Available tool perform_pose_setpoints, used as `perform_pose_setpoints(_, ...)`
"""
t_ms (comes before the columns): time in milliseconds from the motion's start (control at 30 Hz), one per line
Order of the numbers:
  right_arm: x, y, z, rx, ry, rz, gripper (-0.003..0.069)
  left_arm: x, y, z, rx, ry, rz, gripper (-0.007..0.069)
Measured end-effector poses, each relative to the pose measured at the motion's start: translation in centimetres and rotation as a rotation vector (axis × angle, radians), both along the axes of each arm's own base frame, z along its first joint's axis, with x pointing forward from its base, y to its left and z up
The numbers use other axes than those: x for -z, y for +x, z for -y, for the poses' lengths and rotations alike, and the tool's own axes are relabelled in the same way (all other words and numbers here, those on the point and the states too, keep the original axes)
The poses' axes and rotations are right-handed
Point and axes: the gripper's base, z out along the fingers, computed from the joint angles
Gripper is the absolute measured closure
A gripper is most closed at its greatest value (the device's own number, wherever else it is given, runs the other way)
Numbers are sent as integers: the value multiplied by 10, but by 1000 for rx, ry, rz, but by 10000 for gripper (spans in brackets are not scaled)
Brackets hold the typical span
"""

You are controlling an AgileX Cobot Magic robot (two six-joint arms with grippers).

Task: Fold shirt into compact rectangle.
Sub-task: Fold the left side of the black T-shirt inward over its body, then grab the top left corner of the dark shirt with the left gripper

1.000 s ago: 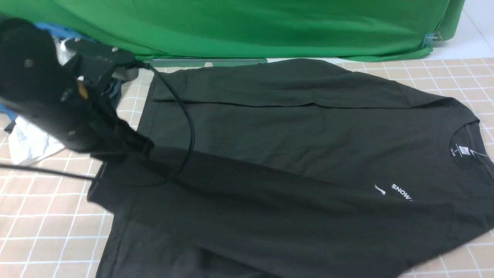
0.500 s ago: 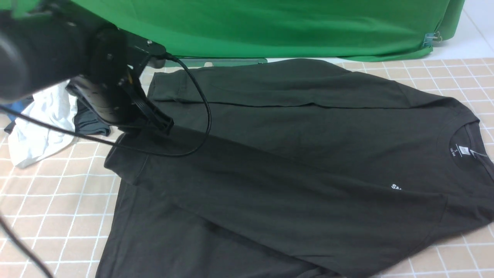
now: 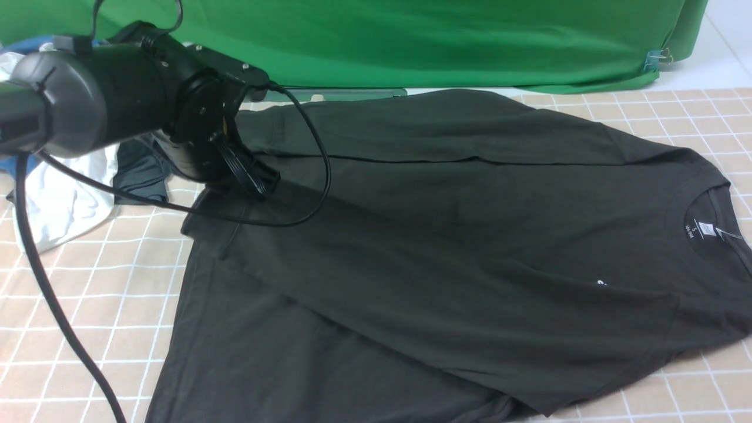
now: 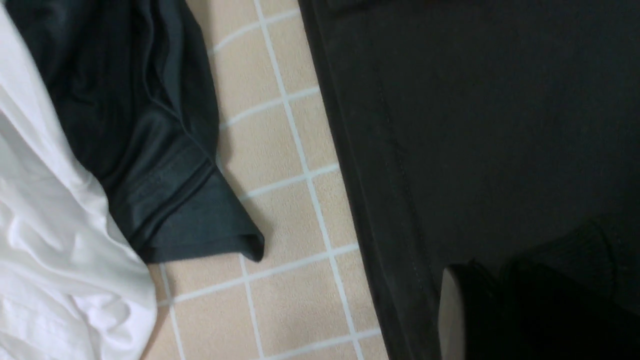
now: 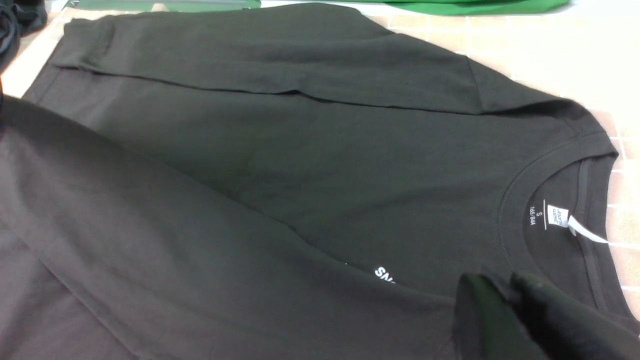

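Nearest me, the shirt lies spread on the checked tablecloth, hem to my left and collar to my right, with the near sleeve laid slantwise over the body. My right gripper hovers well above the shoulder end of that sleeve, just beside the white chest print. Its fingers look close together, with no cloth between them. Further out, my left gripper is down at the cuff. I cannot tell there whether the jaws are apart or pinching the fabric. I judge this step to be laying the near sleeve. To do it well, I want the cuff flat inside the hem line and parallel to the far sleeve, which already lies folded along the back edge. I should let go cleanly and lift straight up so nothing drags. Beyond the cuff, the grey garment and white garment lie close, so I must keep clear of them.
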Motion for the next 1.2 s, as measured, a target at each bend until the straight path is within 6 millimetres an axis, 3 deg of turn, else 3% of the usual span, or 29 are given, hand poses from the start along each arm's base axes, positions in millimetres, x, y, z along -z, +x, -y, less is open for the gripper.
perform_pose_setpoints(67,0,0,0,0,0,0,554,-1,1,0,-7,-2,11,475)
perform_pose_setpoints(133,0,0,0,0,1,0,549,-1,1,-1,-36,-5,23,374)
perform_pose_setpoints(300,0,0,0,0,2,-1,543,-11,6,-6,-112,-44,41,225)
perform_pose_setpoints(500,0,0,0,-1,3,-3,536,-46,38,-24,-252,-279,127,204)
perform_pose_setpoints(600,0,0,0,-2,3,-5,536,-49,62,-32,-256,-371,132,204)
perform_pose_setpoints(700,0,0,0,-2,3,-5,536,-34,91,-40,-276,-424,121,204)
perform_pose_setpoints(867,1,0,0,-2,3,-8,536,2,120,-45,-288,-406,91,204)
perform_pose_setpoints(1100,1,0,0,-2,3,-8,529,47,137,-45,-302,-402,55,204)
perform_pose_setpoints(1200,1,0,0,-2,3,-8,526,58,139,-42,-316,-431,41,204)
